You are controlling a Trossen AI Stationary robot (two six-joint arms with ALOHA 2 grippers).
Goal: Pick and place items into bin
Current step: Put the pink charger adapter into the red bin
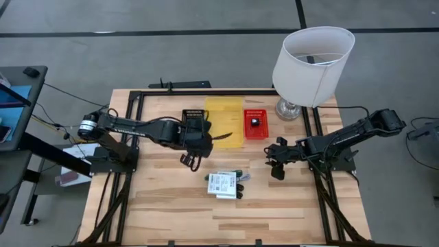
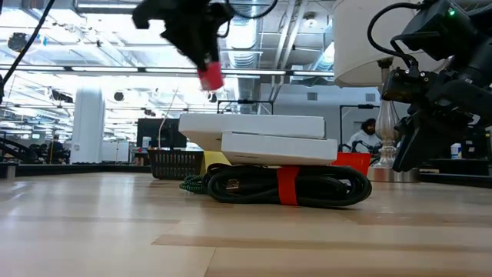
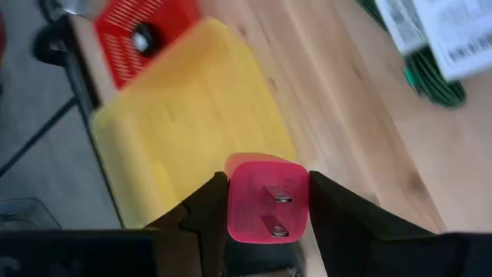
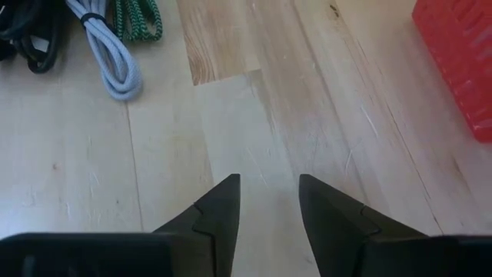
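Observation:
My left gripper [image 1: 190, 158] is above the table, near the yellow bin's [image 1: 225, 118] near edge, shut on a small red plug piece [image 3: 269, 206] with two metal prongs. A stack of two white labelled flat packs [image 1: 222, 183] rests on coiled black and green cables [image 2: 284, 187] at the table's middle. A tiny black cube [image 1: 254, 123] lies inside the red basket [image 1: 256, 130]. My right gripper [image 1: 276, 167] hovers open over bare wood, right of the packs, touching nothing. My left gripper pinches the red piece [image 3: 240, 201] between its two fingers [image 3: 206, 215], one on each opposite side face, with the prongs turned toward the wrist camera. The fingers come from above. The piece [image 2: 210, 76] hangs below them, lifted well clear of the table.
A white-shaded lamp [image 1: 312, 62] stands at the far right corner beside the red basket. A black basket [image 1: 194, 116] sits left of the yellow bin. A white cord [image 4: 111, 58] and a green cable [image 4: 138, 17] lie by the packs. Bare wood stretches along the near edge.

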